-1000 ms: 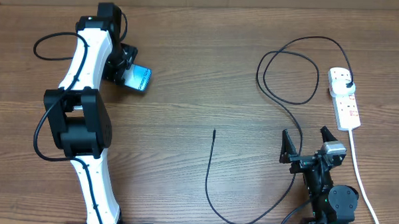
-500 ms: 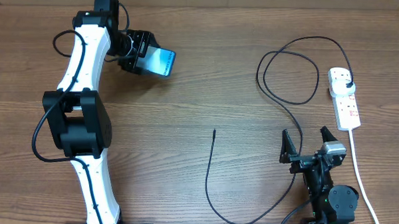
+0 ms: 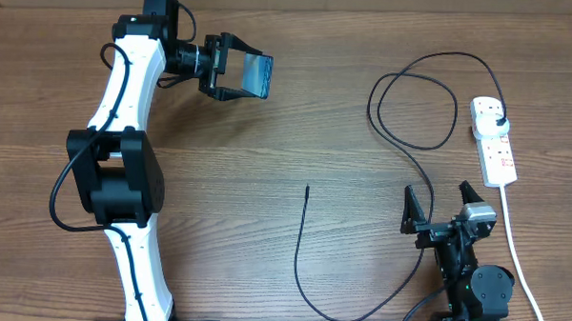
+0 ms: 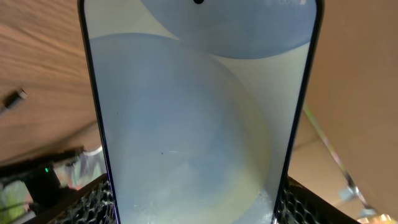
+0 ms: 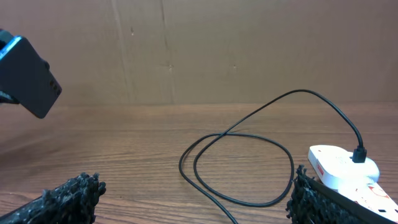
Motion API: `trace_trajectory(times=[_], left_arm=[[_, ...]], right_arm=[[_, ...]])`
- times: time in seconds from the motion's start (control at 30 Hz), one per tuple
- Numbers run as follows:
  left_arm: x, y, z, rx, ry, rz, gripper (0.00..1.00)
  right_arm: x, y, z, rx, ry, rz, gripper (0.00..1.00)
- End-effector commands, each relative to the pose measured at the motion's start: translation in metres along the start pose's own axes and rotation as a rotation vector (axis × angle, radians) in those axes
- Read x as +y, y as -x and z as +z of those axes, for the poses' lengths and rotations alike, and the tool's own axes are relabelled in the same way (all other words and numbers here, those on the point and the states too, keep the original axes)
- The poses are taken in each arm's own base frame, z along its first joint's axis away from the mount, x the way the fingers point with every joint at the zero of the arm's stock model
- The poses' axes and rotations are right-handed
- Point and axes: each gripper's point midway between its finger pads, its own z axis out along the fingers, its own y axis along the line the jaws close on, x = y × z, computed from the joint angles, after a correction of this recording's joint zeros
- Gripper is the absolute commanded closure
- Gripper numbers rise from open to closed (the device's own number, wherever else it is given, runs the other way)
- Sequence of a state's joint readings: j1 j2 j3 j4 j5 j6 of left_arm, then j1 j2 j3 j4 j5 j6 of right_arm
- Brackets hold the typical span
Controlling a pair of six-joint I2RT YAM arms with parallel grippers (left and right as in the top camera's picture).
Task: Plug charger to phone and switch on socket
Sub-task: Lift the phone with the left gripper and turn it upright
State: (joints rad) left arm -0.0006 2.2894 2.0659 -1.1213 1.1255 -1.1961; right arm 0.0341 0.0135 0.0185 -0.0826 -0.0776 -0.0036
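Observation:
My left gripper [image 3: 234, 69] is shut on the phone [image 3: 257, 75] and holds it lifted above the table at the back left. The phone's lit screen [image 4: 199, 112] fills the left wrist view between the fingers. Its dark back [image 5: 31, 78] shows in the right wrist view. The black charger cable [image 3: 417, 98] loops at the back right. Its plug [image 3: 498, 123] sits in the white power strip [image 3: 493, 141], and its connector tip [image 3: 307, 188] lies free at table centre. My right gripper [image 3: 444, 206] is open and empty at the front right, beside the strip's near end.
The power strip's white cord [image 3: 514, 249] runs along the right edge toward the front, close to my right arm base [image 3: 473, 281]. The cable sweeps in a curve [image 3: 338, 315] along the front edge. A brown wall stands behind the table.
My left gripper has lifted the phone off the table and carried it right and toward the back, turning it on edge. The right arm and the cable have not moved.

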Motion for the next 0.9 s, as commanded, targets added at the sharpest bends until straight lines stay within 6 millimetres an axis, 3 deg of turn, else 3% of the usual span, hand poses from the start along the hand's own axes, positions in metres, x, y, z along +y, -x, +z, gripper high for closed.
trace_trajectory(times=[0.0,0.87], left_arm=[[-0.018,-0.033,-0.003,0.147,-0.067,0.064,0.96],[-0.021,-0.045,-0.002,0.21,-0.086,0.081,0.96]], right_arm=[[-0.002,-0.002,0.0,-0.004,-0.009,-0.003,0.0],[-0.002,-0.002,0.0,-0.004,-0.009,-0.003,0.0]])
